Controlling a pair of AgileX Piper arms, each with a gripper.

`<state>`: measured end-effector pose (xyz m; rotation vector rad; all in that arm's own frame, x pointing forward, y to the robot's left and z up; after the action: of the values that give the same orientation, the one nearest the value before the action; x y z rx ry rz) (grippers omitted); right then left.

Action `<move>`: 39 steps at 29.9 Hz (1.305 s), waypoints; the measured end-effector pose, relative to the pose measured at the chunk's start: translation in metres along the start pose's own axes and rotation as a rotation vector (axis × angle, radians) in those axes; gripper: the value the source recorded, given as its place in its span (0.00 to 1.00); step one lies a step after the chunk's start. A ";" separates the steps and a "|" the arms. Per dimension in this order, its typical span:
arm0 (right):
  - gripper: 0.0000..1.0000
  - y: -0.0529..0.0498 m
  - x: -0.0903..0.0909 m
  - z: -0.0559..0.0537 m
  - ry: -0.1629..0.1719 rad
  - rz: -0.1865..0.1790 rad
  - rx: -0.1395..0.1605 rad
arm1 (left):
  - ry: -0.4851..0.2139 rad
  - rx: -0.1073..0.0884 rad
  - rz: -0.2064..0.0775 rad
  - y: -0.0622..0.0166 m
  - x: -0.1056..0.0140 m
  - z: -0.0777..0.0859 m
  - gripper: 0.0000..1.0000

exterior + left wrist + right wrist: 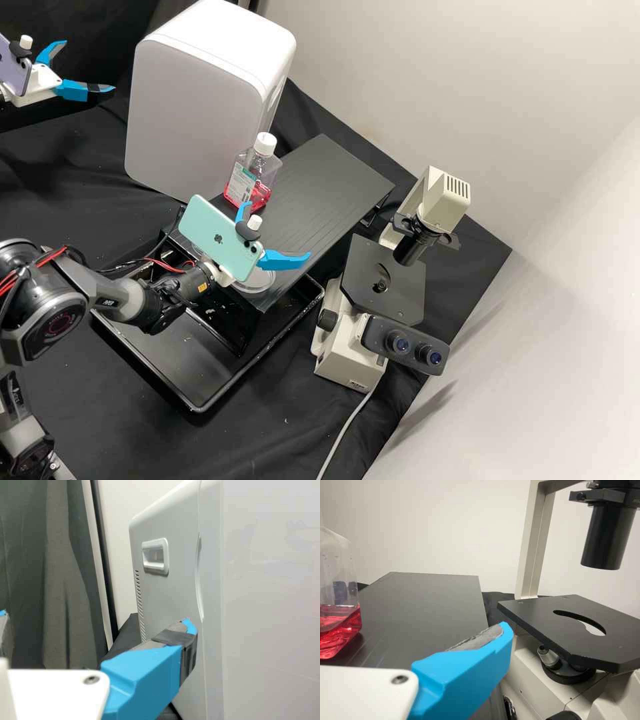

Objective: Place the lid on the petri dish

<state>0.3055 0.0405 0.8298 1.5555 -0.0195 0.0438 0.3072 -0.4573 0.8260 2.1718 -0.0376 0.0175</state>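
1. A black cloth-covered laboratory bench [280, 427] was set against plain white walls.
2. A clear round plastic petri dish [259, 283] was seen at the near edge of a black ribbed raised platform [327, 187]. It was partly hidden, so it could not be told whether a lid was already on it.
3. Being round, the dish offered no long axis to be matched.
4. The right arm's white gripper [279, 232] was held just above the dish, its blue fingers [288, 259] spread apart with nothing between them. The dish lay below them and slightly to the near side, so a short descent was judged to be all that was called for.
5. Farther back on the platform, a clear flask of pink liquid with a white cap [252, 175] was stood upright, well apart from the dish.
6. A white-and-black microscope [387, 293] was placed beside the platform.
7. The left arm's white gripper [89, 65] was kept far off beside a large white boxy appliance [200, 93], fingers likewise parted and empty. The right arm was therefore judged much the nearer.
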 end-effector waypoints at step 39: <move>1.00 0.000 0.000 0.000 0.000 0.000 0.000 | -0.335 -0.098 -0.115 -0.0539 -0.036 0.085 1.00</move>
<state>0.3055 0.0405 0.8298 1.5555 -0.0195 0.0438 0.2725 -0.4962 0.7325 2.0539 -0.1025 -0.4063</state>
